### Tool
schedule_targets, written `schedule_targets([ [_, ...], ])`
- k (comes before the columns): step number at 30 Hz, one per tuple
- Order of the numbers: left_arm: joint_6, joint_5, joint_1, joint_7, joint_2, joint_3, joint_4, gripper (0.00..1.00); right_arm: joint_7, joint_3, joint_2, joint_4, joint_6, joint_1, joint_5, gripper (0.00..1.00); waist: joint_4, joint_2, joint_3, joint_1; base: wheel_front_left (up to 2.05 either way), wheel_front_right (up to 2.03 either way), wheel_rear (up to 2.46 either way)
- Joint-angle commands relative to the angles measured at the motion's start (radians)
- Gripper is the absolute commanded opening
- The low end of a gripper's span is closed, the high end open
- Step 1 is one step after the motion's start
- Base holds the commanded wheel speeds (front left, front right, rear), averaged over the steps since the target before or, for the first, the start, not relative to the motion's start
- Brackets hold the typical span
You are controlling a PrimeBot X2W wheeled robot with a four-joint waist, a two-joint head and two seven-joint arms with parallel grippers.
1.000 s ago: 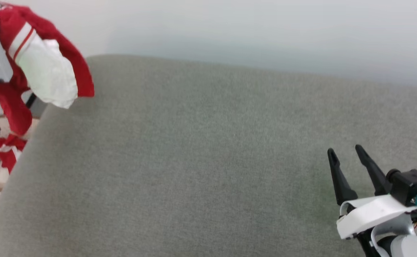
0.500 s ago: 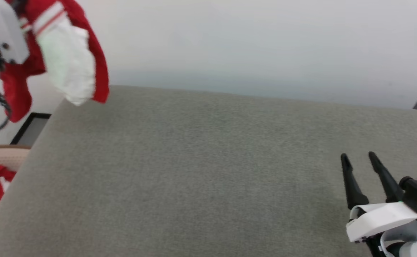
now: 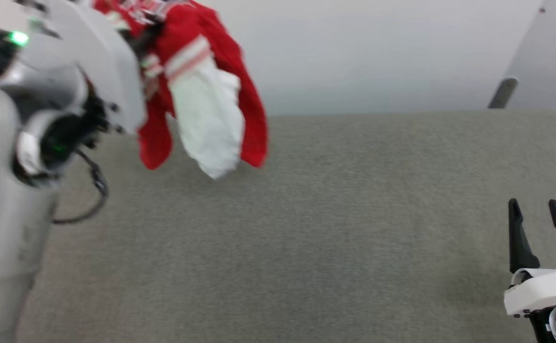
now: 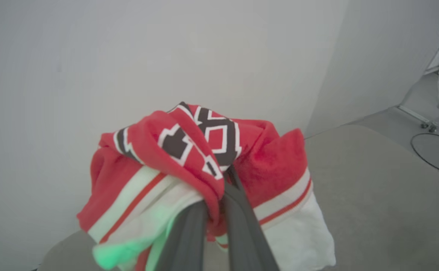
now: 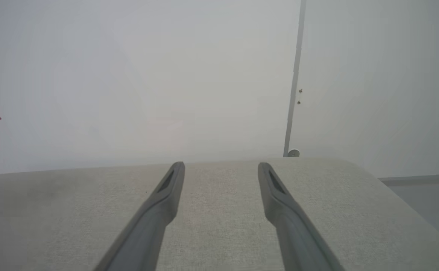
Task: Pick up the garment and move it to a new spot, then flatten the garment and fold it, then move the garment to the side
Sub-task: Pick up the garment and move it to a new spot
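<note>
Hanging bunched from the left gripper (image 4: pixel 217 195), fingers pinched tight on a wad of cloth, the garment (image 3: pixel 201 95) dangles above the far-left part of the grey padded surface (image 3: pixel 306 238). Right gripper (image 3: pixel 534 206) sits low on the right w/ fingers apart, empty. Risk imo: the grip's on a crumpled fold, so it could slip or land in a heap.

The shirt (image 4: pixel 272 158) is red, its sleeves white with a thin red stripe, its lettering black outlined in white. The padded surface (image 3: pixel 306 238) is speckled grey. The right pincer (image 3: pixel 534 206) is black.
</note>
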Motion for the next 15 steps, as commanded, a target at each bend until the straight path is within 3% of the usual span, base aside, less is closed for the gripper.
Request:
schedule_targets([
  [1, 0.011, -0.002, 0.02, 0.005, -0.007, -0.008, -0.02, 0.0, -0.007, -0.007, 0.004, 0.002, 0.0, -0.005, -0.006, 1.0, -0.057, 0.0, 0.042, 0.0, 0.0, 0.0, 0.0],
  [8, 0.053, 0.007, 0.106, 0.02, -0.054, -0.07, -0.131, 0.0, -0.031, -0.029, 0.027, 0.036, 0.0, -0.013, -0.006, 1.0, -0.126, 0.0, 0.09, 0.0, 0.0, 0.0, 0.0],
  [15, 0.072, 0.019, 0.236, 0.021, -0.077, -0.143, -0.104, 0.0, -0.06, -0.03, 0.046, 0.084, 0.0, -0.013, 0.002, 1.0, -0.156, 0.0, 0.112, 0.0, 0.0, 0.0, 0.0],
])
